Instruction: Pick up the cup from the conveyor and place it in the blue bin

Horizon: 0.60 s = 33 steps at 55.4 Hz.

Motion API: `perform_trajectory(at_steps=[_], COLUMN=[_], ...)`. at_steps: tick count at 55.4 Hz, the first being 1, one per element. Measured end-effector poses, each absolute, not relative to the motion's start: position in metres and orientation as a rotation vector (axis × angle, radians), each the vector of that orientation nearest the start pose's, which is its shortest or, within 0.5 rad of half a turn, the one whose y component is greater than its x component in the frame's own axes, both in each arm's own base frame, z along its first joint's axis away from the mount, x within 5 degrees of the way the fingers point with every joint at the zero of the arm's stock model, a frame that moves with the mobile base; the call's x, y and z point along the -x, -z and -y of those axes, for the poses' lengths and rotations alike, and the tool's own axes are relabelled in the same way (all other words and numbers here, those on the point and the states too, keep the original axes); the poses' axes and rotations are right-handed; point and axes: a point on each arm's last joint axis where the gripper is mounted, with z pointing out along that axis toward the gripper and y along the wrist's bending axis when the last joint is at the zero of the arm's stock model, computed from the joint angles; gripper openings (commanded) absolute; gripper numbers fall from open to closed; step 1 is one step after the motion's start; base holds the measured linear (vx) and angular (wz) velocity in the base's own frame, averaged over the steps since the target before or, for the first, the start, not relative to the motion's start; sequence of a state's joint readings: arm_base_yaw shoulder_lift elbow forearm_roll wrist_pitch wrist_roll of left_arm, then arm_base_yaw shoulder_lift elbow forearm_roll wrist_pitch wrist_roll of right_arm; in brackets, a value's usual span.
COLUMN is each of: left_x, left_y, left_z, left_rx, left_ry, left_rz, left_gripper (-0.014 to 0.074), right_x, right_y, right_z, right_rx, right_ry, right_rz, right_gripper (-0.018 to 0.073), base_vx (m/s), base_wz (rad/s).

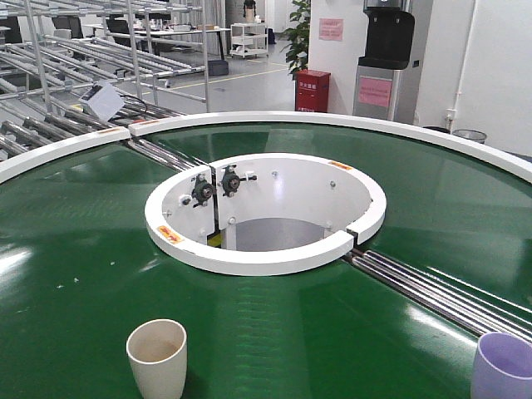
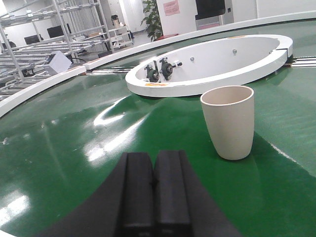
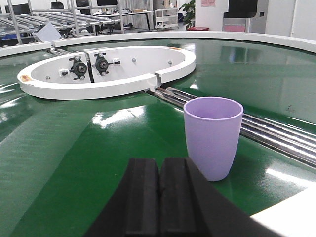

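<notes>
A cream cup [image 1: 156, 357] stands upright on the dark green conveyor [image 1: 75, 249] near its front left. In the left wrist view the same cream cup [image 2: 228, 121] sits ahead and to the right of my left gripper [image 2: 154, 157], whose black jaws are pressed together with nothing between them. A lilac cup [image 1: 503, 366] stands upright at the front right. In the right wrist view that lilac cup [image 3: 213, 137] is just ahead and right of my right gripper [image 3: 159, 162], also shut and empty. The blue bin is out of view.
The white ring wall [image 1: 266, 212] around the central opening lies beyond both cups, with two black bearing blocks [image 1: 216, 184] inside. Metal rollers [image 1: 432, 295] cross the belt at right. Roller racks [image 1: 75, 75], a red cabinet [image 1: 312, 91] and a water dispenser [image 1: 386, 58] stand behind.
</notes>
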<state>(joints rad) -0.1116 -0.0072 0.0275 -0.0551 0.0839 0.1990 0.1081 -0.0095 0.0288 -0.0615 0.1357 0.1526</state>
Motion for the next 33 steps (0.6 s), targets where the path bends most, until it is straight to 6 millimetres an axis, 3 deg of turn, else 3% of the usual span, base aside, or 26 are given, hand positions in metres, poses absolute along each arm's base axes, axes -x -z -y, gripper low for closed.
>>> perform_trajectory(at_steps=[12, 21, 28, 33], left_x=[-0.057, -0.052, -0.042, -0.032], left_y=[-0.202, -0.228, -0.264, -0.312], left_z=[0.006, 0.004, 0.003, 0.003], left_rx=[-0.196, -0.095, -0.047, -0.072], left_ry=[-0.025, 0.033, 0.087, 0.058], left_rz=[-1.517, -1.232, -1.097, -1.077], left_gripper=[0.0003, 0.0003, 0.0003, 0.0003], right_x=[-0.057, -0.056, -0.047, -0.035], right_y=[-0.194, -0.212, -0.253, -0.302], right_z=[-0.006, -0.006, -0.005, -0.004], right_rx=[0.008, -0.039, -0.041, -0.012], right_ry=[-0.150, -0.224, -0.237, -0.207], right_rz=[-1.614, -1.437, -1.315, -1.205], right_gripper=[-0.0009, -0.0009, -0.0009, -0.0009], base_vx=[0.00, 0.00, 0.00, 0.00], base_wz=[0.00, 0.00, 0.00, 0.00])
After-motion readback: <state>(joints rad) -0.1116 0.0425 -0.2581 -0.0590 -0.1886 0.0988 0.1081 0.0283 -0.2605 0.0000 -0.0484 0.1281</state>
